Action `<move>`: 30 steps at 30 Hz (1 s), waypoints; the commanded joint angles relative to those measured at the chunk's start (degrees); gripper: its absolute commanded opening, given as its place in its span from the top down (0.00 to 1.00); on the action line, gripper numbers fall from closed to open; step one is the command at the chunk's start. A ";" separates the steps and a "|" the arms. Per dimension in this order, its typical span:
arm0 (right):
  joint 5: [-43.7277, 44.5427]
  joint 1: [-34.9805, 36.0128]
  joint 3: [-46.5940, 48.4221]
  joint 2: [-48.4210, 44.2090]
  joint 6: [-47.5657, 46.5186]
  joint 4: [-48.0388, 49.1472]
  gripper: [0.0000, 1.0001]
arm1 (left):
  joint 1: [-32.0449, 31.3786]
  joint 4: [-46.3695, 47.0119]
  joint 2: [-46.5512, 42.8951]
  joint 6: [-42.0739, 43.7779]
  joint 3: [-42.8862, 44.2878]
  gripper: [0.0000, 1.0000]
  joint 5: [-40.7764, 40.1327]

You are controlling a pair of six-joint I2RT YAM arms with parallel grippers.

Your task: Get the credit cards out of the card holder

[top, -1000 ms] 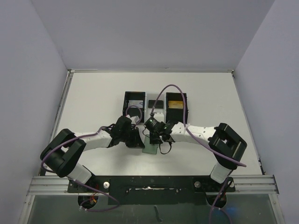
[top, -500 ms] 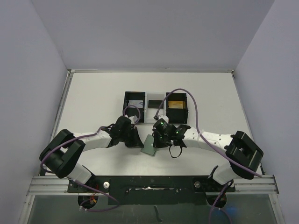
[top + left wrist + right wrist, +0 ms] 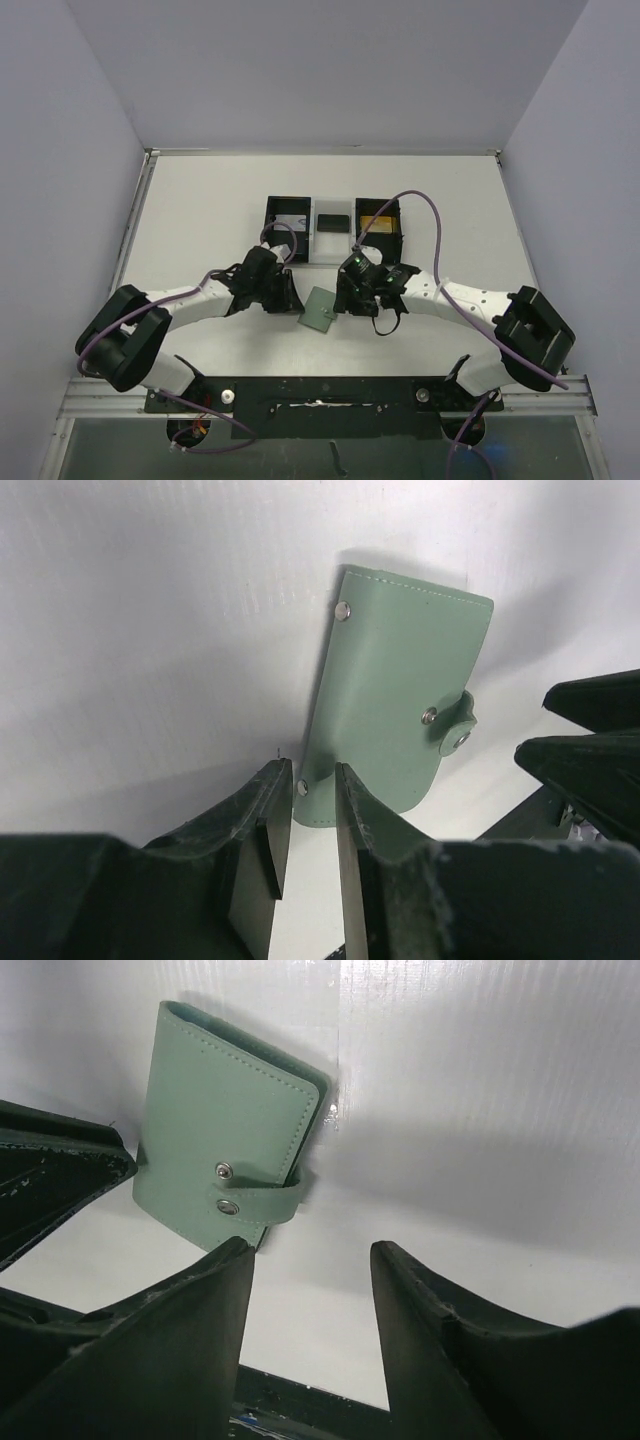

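Since earlier frame: right arm swung out rightward; grey-green stitched card holder (image 3: 320, 310) turned askew. Now lower centre of top view, flat on white bench (image 3: 200, 220), between hands. Jaws of left hand (image 3: 310, 772) slightly parted, right hand (image 3: 312, 1248) wide; both empty. Risk: tab unsnapped, holder thin; pinch may skid it.

White table (image 3: 200, 200), two things resting on it

A grey-green card holder (image 3: 320, 310) lies flat on the table's near half, close to the middle and turned askew to the table's edges. It is folded shut, stitched outer side up, with its small tab wrapped over one edge and metal snaps showing. Farther back, apart from it, a three-compartment tray (image 3: 270, 215) sits square to the table, with black boxes at either end and a clear one between. The rest of the white surface shows faint ribbed lines up close.
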 commanded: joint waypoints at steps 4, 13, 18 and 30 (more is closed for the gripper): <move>-0.45 -1.74 4.40 -1.71 5.08 2.98 0.42 | 0.28 -1.30 -2.04 2.53 3.64 0.75 -0.69; 3.68 0.49 11.85 8.85 10.08 -2.10 0.38 | 1.21 -2.22 -8.11 1.37 1.74 0.62 -9.39; 6.51 2.87 16.03 13.07 9.91 -7.98 0.38 | 2.76 -1.33 -10.18 1.41 0.93 0.59 -9.94; 8.36 4.49 11.74 9.70 8.33 -9.27 0.58 | 3.74 -1.78 -9.78 2.73 1.45 0.59 -8.02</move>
